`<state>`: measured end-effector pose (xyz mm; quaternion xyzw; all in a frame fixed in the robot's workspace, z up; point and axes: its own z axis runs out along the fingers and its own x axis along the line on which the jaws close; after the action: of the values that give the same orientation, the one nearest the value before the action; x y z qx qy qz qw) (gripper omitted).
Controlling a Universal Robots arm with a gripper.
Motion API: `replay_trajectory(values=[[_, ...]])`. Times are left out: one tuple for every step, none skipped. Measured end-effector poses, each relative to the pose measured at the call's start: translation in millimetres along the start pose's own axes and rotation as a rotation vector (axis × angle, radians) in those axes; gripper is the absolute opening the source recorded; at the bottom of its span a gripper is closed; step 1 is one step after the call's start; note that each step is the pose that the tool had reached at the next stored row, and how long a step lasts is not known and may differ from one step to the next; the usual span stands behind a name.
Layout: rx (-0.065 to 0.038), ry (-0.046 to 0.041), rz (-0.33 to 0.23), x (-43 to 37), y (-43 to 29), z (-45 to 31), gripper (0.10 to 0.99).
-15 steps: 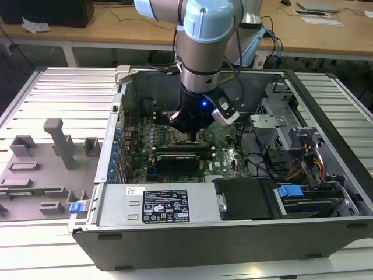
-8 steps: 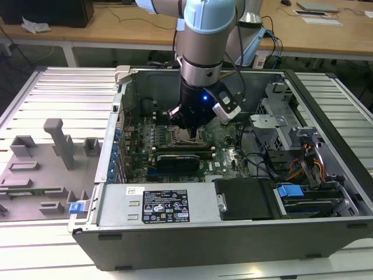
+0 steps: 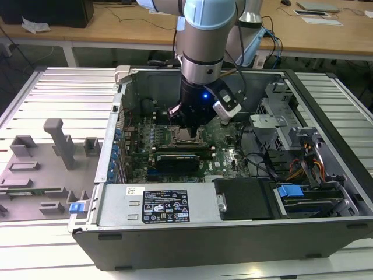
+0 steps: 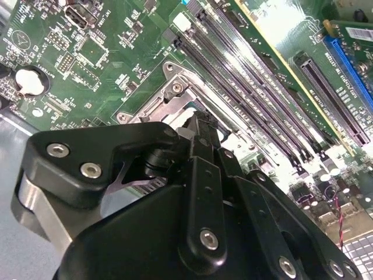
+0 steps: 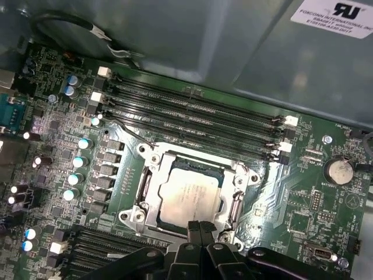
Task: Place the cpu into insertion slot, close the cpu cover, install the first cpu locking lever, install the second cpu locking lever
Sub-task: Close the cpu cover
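My tool (image 5: 201,226) has its two fingers pressed together, and I see nothing between them. In the first wrist view the tips stand at the edge of the cpu cover (image 5: 235,205), on the side nearest to the camera, but I cannot tell whether they really touch the metal. In the second wrist view the tool (image 4: 201,121) points down at the same metal frame. In the exterior view it (image 3: 189,125) hangs straight over the insertion slot (image 3: 186,137), deep inside the open computer case (image 3: 233,239).

The cpu (image 5: 189,195) lies flat in the slot with its silver top up. The cover lies down around it, so that the chip shows through the cut-out centre.

A thin metal lever (image 5: 131,129) runs slanted from the corner of the frame towards the end of the long black memory slots (image 5: 192,111). I cannot tell if it is hooked. All this sits on the green motherboard (image 5: 297,198), where a round battery (image 5: 338,170) is also near.

The case lies on its side on a ribbed metal worktop (image 3: 52,87).
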<state>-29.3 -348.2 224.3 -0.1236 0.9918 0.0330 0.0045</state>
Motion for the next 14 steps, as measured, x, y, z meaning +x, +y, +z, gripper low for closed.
replay_trajectory(values=[[0.000, -0.0001, 0.002, 0.4, 0.4, 0.1, 0.106], [0.000, -0.0006, 0.009, 1.0, 0.9, 0.3, 0.106], [0.000, -0.0009, 0.014, 1.4, 1.2, 0.5, 0.106], [0.000, -0.0012, 0.019, 1.8, 1.5, 0.7, 0.106], [0.001, -0.0015, 0.025, 2.5, 2.3, 1.1, 0.106], [0.001, -0.0017, 0.028, 3.1, 2.9, 1.3, 0.106], [0.001, -0.0020, 0.031, 4.3, 4.3, 1.8, 0.106], [0.001, -0.0021, 0.034, 6.2, 7.2, 2.2, 0.106], [0.001, -0.0023, 0.035, 8.1, 9.0, 2.4, 0.106], [0.001, -0.0025, 0.040, 10.1, 9.9, 2.7, 0.106], [0.001, -0.0030, 0.051, 10.3, 9.9, 2.7, 0.106], [0.001, -0.0039, 0.065, 10.3, 9.9, 2.9, 0.106], [0.002, -0.0048, 0.077, 10.3, 9.9, 3.0, 0.106], [0.002, -0.0060, 0.095, 10.3, 10.0, 3.1, 0.106]])
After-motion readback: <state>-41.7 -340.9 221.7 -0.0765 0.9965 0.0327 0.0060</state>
